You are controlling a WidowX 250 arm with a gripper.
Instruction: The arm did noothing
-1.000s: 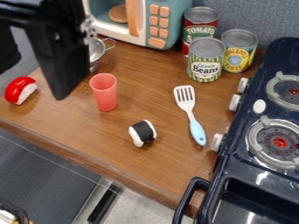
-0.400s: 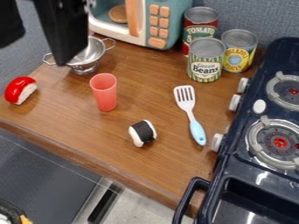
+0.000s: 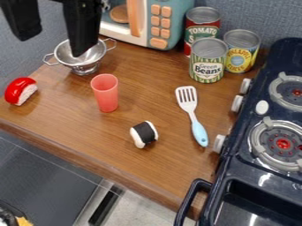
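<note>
My black gripper (image 3: pixel 50 47) hangs at the upper left, its two fingers spread apart with nothing between them. The right finger covers part of the silver colander (image 3: pixel 88 59). Below and to the right of the gripper, a red cup (image 3: pixel 106 92) stands upright on the wooden counter (image 3: pixel 70 126). A white-and-black sushi toy (image 3: pixel 144 134) and a white spatula with a blue handle (image 3: pixel 199 131) lie further right. Near the left edge is a red-and-white sushi toy (image 3: pixel 21 91).
A toy microwave (image 3: pixel 162 22) stands at the back. Beside it are a tomato can (image 3: pixel 202 26), a green beans can (image 3: pixel 207 61) and a yellow can (image 3: pixel 240 50). A dark blue stove (image 3: pixel 265 176) takes up the right side.
The gripper has moved toward the back, then slightly right, uncovering much of the colander. Objects on the counter have stayed in place.
</note>
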